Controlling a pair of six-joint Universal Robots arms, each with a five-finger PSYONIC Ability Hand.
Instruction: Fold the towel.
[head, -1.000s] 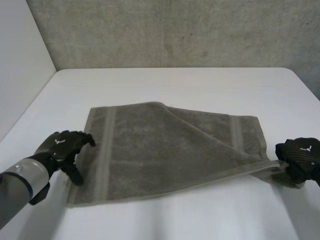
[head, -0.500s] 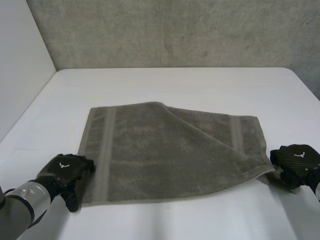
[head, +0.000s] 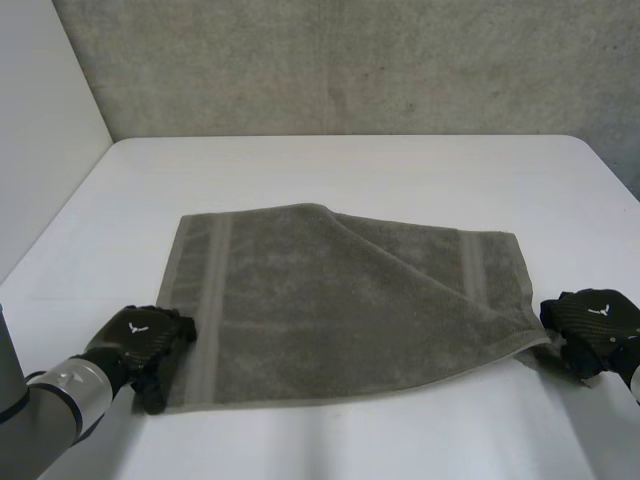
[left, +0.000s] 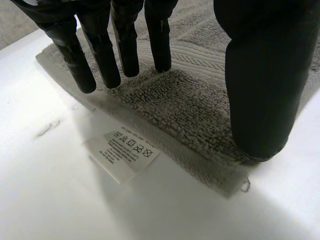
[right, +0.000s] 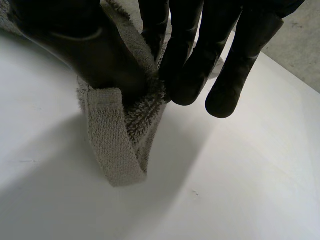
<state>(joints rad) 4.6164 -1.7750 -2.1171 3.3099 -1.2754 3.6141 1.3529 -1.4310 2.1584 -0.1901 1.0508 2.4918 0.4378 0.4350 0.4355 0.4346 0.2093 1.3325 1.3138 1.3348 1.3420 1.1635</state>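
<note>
I have the towel (head: 340, 300) spread mid-frame on the table (head: 350, 165), its lower-right corner pinched between my right hand's (head: 592, 322) thumb and fingers, while the left hand (head: 140, 342) lays near-straight fingers (left: 100, 50) on the lower-left corner (pressing, not gripping), presumably to lift both for the fold.

We see a taupe-grey towel (head: 340, 300) on the white counter (head: 380, 170). Its pile is plain save for a flatter woven band (head: 210, 300) near each short end — the same colour, a shade paler. Beside the towel's corner lies a white care label (left: 121, 154) printed with small black symbols and text. Both hands are black — the left hand (head: 140, 338) and the right hand (head: 592, 322) at the towel's ends each carry a small white mark on the back. Beyond the towel, the wall (head: 350, 65) is mottled grey concrete.
</note>
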